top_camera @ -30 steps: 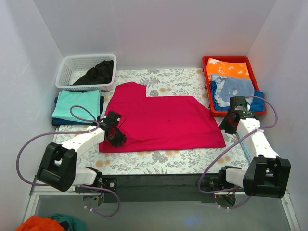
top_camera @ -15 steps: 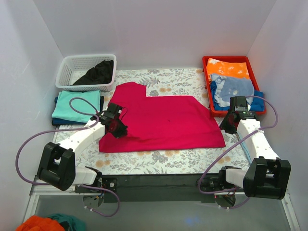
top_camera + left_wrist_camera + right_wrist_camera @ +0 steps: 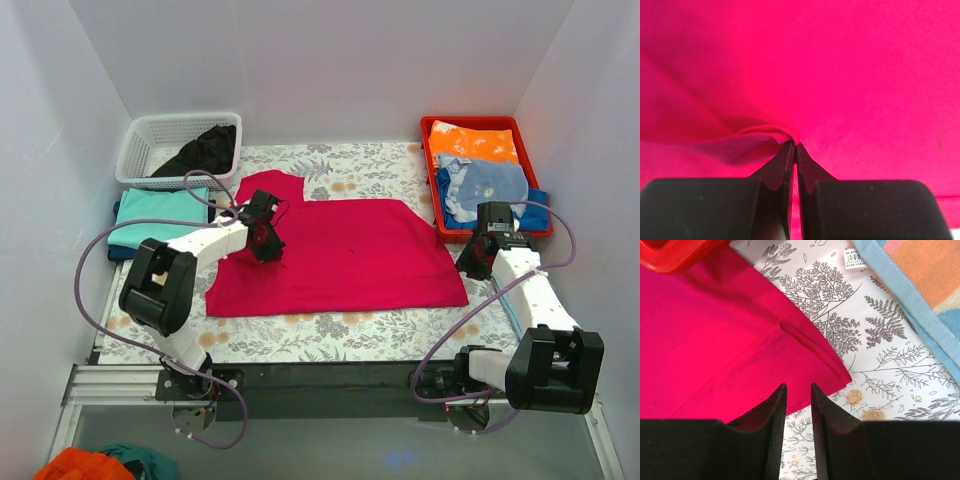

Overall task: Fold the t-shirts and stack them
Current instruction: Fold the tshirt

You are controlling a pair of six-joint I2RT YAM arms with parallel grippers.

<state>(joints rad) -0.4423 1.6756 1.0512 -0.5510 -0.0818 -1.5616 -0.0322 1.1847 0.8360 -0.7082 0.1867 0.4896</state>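
Note:
A large crimson-red t-shirt (image 3: pixel 350 255) lies spread flat on the floral table. My left gripper (image 3: pixel 266 240) rests on its left part, below the sleeve, shut on a small raised pinch of the red fabric (image 3: pixel 765 136); the jaws (image 3: pixel 795 145) meet with cloth between the tips. My right gripper (image 3: pixel 470 262) hovers over the shirt's right edge (image 3: pixel 810 347), jaws (image 3: pixel 798 386) a little apart with nothing between them. A teal t-shirt (image 3: pixel 158 218) lies folded on a dark blue one (image 3: pixel 125 250) at the left. A black t-shirt (image 3: pixel 205 150) sits in the white basket.
The white basket (image 3: pixel 150 135) stands at the back left. A red tray (image 3: pixel 428 130) at the back right holds orange and blue towels (image 3: pixel 480 180); a blue-edged towel (image 3: pixel 920 285) lies on the table near my right gripper. Floral cloth (image 3: pixel 330 335) lies bare in front of the shirt.
My left gripper has shut on the red fabric near the shirt's lower left and moved away from me and to the right, dragging the cloth. The right arm has stayed still.

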